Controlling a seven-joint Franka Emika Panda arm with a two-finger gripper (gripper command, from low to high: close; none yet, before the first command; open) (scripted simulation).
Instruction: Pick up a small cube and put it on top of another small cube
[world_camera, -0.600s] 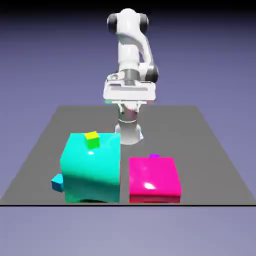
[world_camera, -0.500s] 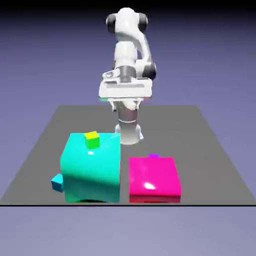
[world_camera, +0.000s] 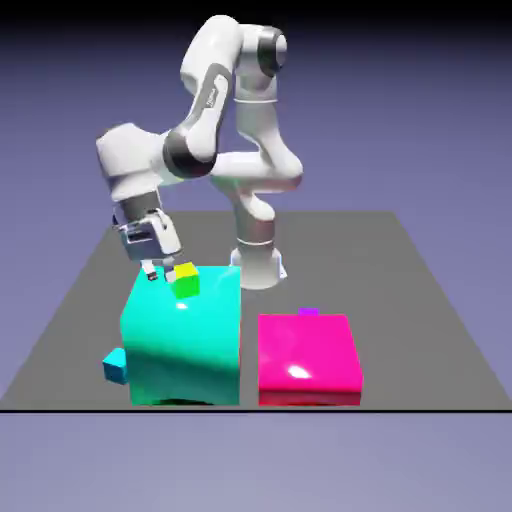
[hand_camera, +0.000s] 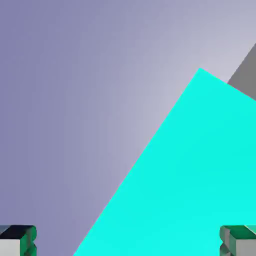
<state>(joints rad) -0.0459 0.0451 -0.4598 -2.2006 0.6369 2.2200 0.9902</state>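
The white Franka arm (world_camera: 215, 120) has swung from above the table's middle toward the exterior view's left, its empty gripper (world_camera: 160, 268) now spread wide above the back edge of the big turquoise block (world_camera: 185, 335), close to the yellow-green cube (world_camera: 184, 280). The small cyan-blue cube (world_camera: 115, 365) sits untouched on the tabletop (world_camera: 420, 300) against the block's left side, near the front edge. Open room lies left of it; the turquoise block crowds the right.
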